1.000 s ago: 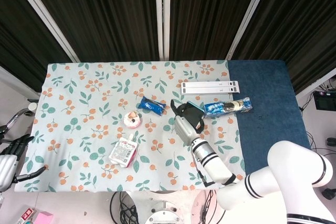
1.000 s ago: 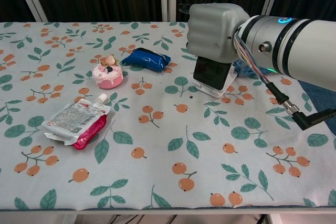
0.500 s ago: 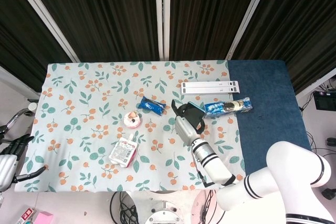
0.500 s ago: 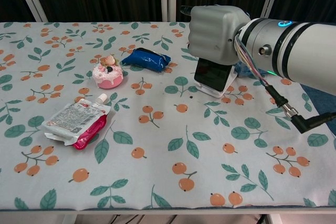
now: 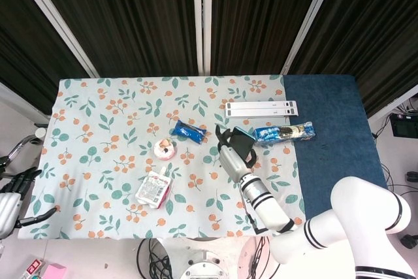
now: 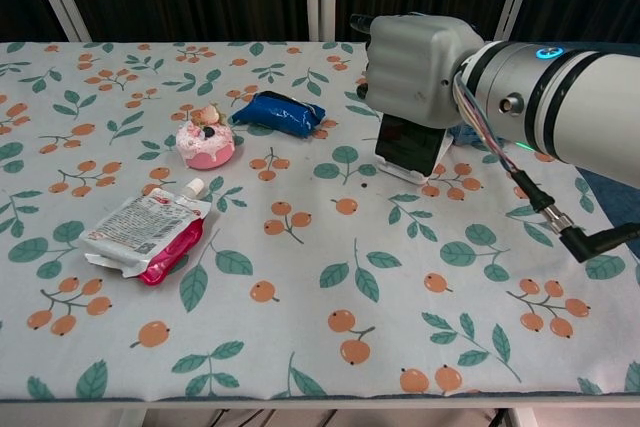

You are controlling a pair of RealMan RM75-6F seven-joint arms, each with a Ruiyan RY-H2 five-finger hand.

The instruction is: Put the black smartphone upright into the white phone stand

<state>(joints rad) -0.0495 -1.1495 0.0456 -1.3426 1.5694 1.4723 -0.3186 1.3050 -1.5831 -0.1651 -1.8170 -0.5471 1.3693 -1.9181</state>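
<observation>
Counter (image 6: 300,347) has a matt printed cloth over it. The hand (image 6: 415,67) looks like smooth grey plastic, the phone (image 6: 405,139) screen is glossy, and the pouch (image 6: 145,235) and blue wrapper (image 6: 280,112) are shiny foil-ish plastic.

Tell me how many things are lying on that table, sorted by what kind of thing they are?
Snack packets: 2, a blue packet and a cookie packet
Drink pouch: 1
Pink cupcake: 1
Black smartphone: 1
White phone stand: 1
White flat bar: 1
Total: 7
</observation>
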